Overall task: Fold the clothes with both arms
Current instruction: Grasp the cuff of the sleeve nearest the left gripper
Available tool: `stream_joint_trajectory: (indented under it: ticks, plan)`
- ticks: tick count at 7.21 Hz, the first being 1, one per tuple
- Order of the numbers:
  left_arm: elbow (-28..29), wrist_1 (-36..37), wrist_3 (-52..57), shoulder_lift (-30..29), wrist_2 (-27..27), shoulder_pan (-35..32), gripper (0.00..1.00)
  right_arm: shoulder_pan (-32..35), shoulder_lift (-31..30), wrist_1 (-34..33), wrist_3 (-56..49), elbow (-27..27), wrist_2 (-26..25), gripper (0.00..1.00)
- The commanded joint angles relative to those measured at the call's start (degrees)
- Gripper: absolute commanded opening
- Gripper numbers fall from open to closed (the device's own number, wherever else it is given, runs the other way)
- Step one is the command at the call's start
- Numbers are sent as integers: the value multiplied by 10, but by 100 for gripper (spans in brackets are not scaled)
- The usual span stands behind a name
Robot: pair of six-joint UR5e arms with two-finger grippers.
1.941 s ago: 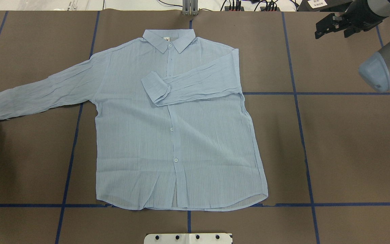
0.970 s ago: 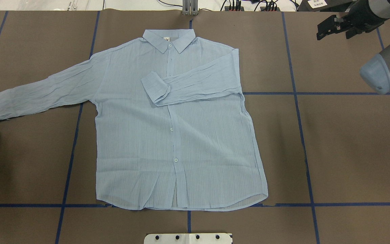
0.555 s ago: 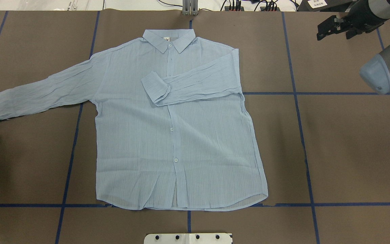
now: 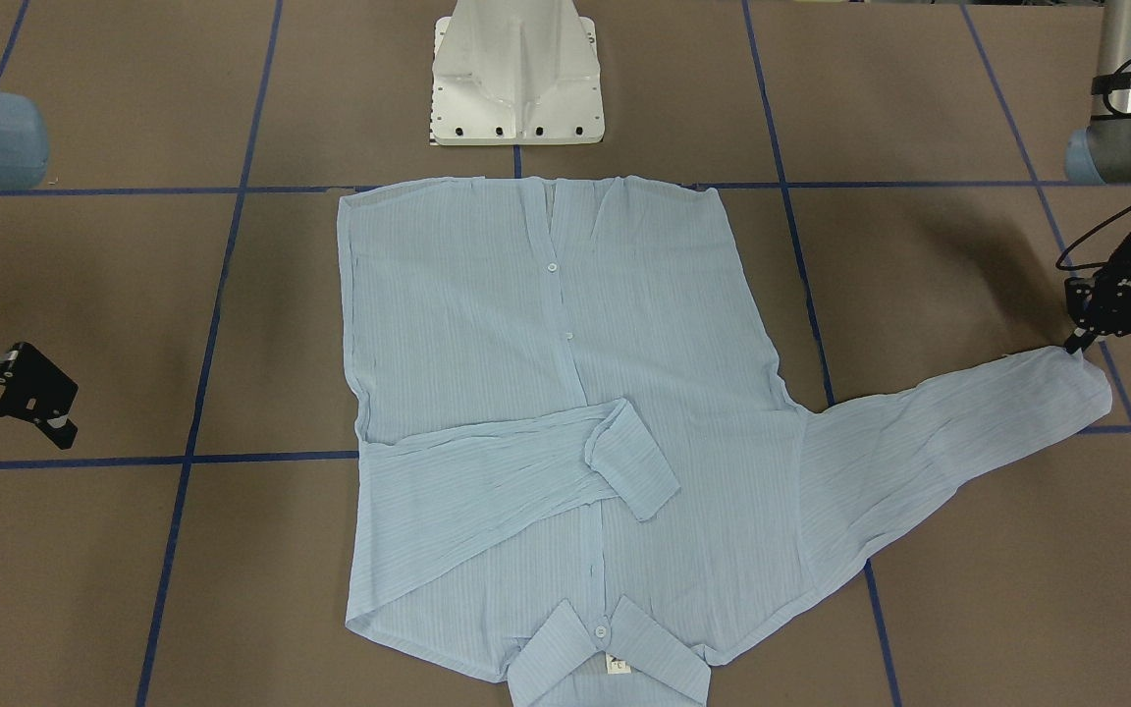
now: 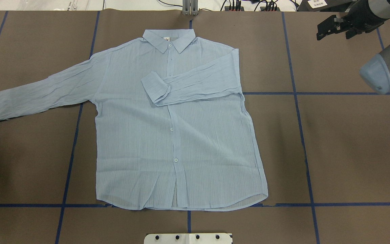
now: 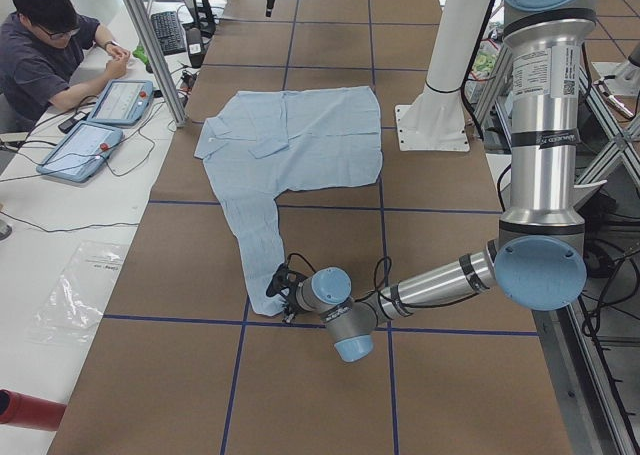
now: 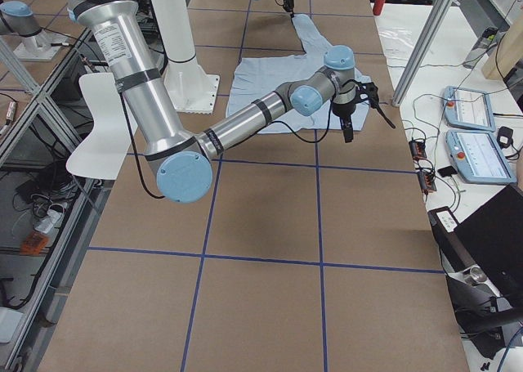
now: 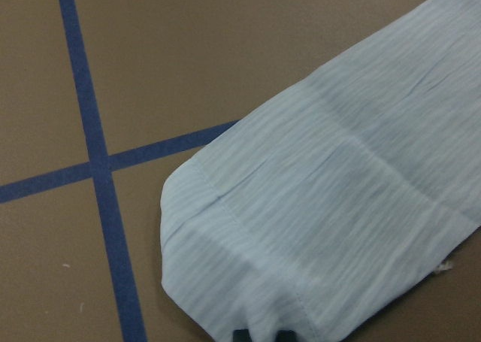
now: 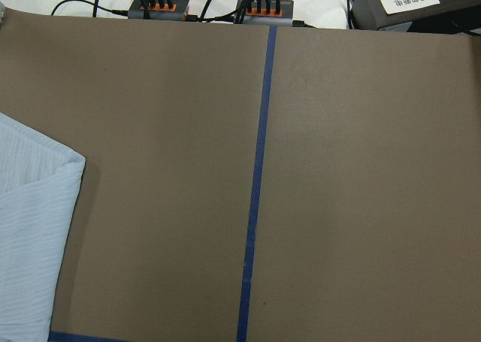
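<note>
The black two-finger left gripper [image 4: 1076, 342] sits low on the table at the tip of the outstretched sleeve [image 4: 958, 432]. In its wrist view two dark fingertips [image 8: 244, 334] peek out under the cuff [image 8: 301, 267]. They stand close together and the cloth puckers toward them, so I judge the jaws clenched on the cuff's edge. That grip suits the step in hand, which looks like carrying this sleeve across the chest.

The black two-finger right gripper [image 5: 333, 33] hangs spread and empty over bare table beyond the shoulder. It is probably parked there to stay clear.

The light blue, finely ribbed, long-sleeved button-front shirt [image 5: 168, 135] lies flat and face up in the middle of the brown paper-covered table with blue tape lines [image 5: 350, 152]. Its collar [image 5: 169, 39] points away from the robot. The sleeve on the right arm's side [image 5: 198, 83] is already folded over the chest, with its cuff resting near the button placket. Only the left sleeve and the body folds seem to remain.

Compared with the overhead picture of nearly two seconds ago, the shirt has not shifted. The left gripper's black tip, then lying on the cuff, now shows as a mere sliver at the cuff's lower corner. The right gripper has barely moved.
</note>
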Motion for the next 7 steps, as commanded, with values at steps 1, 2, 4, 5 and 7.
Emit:
stream_joint_trajectory:
  ticks: [1,2,4,5,7]
  plan:
    - [-7,-24,1,-1,-2,-2,0,0,0,0,1,0,1,100]
    - [-9,-76,0,-10,-9,-2,0,0,0,0,2,1,1,100]
    - [-54,-82,-47,-39,-11,-4,0,0,0,0,3,0,1,100]
    - [-62,-76,-108,-69,-49,-4,0,0,0,0,4,0,1,100]
    - [-88,-32,-192,-139,-66,-4,0,0,0,0,6,0,1,100]
